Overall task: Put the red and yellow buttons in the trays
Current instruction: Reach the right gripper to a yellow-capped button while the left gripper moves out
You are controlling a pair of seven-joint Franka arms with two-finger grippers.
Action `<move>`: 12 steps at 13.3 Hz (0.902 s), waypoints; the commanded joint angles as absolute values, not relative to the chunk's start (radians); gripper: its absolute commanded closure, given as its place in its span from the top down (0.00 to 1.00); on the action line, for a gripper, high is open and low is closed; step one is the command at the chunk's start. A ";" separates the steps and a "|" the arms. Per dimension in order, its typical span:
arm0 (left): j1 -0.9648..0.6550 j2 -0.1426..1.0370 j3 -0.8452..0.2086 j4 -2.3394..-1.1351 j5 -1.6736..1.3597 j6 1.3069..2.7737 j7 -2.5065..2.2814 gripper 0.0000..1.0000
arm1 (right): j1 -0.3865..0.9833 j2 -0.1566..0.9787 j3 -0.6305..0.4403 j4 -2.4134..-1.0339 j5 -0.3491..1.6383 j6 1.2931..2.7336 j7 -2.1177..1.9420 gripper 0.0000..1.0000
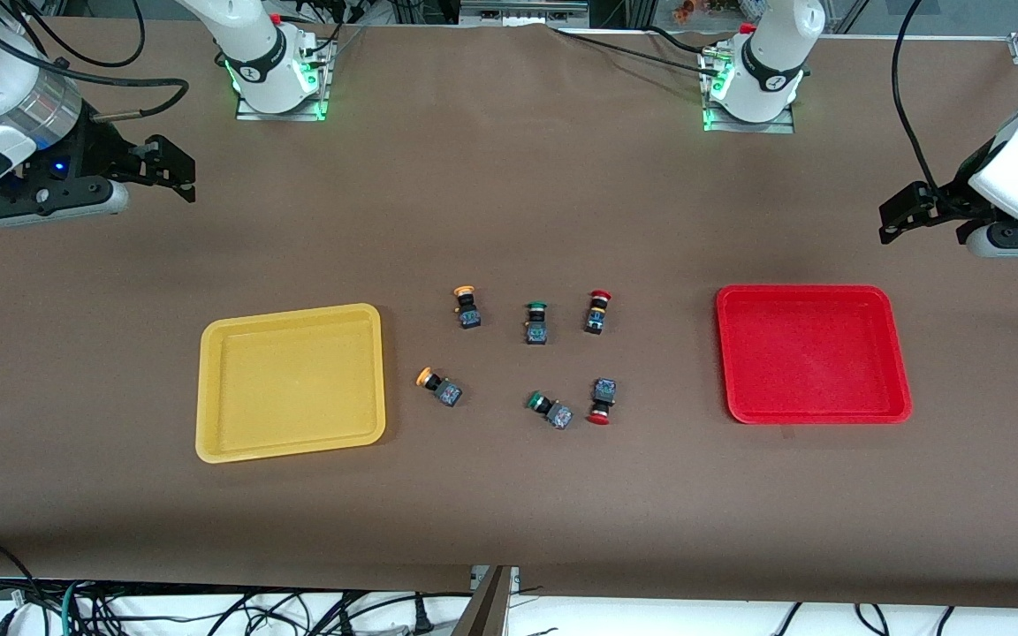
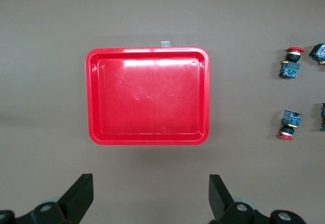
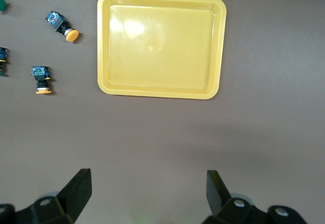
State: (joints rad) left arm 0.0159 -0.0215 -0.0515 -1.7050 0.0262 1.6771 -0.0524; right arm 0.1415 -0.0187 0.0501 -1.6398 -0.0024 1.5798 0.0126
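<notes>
- Nothing is done yet: our yellow tray (image 1: 290,382) and red tray (image 1: 811,353) hold nothing.
- The red and yellow buttons (image 1: 598,311) lie on the table between them.
- Our left gripper (image 2: 150,196) and right gripper (image 3: 147,193) wait spread wide, holding nothing, each up over bare table at its own end.

Right gripper (image 3: 144,196), fingers spread wide above the brown table (image 3: 162,137); empty yellow tray (image 3: 161,44); beside it, two yellow buttons (image 3: 62,25) (image 3: 41,78).
</notes>
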 commanded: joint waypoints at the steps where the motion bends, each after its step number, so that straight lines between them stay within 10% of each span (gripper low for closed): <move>1: 0.017 -0.037 -0.052 -1.718 0.031 1.690 -0.048 1.00 | 0.132 -0.008 0.054 -1.614 0.002 1.568 -0.012 1.00; 8: 0.015 -0.037 -0.054 -1.718 0.031 1.687 -0.048 1.00 | 0.138 0.023 0.057 -1.604 0.008 1.546 -0.038 1.00; 12: 0.015 -0.037 -0.054 -1.718 0.031 1.687 -0.048 1.00 | 0.311 0.254 0.069 -1.629 0.095 1.742 0.119 1.00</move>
State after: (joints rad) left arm 0.0153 -0.0214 -0.0525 -1.7053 0.0262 1.6786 -0.0524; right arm 0.2279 0.1261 0.0684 -1.6532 0.0782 1.6510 0.0176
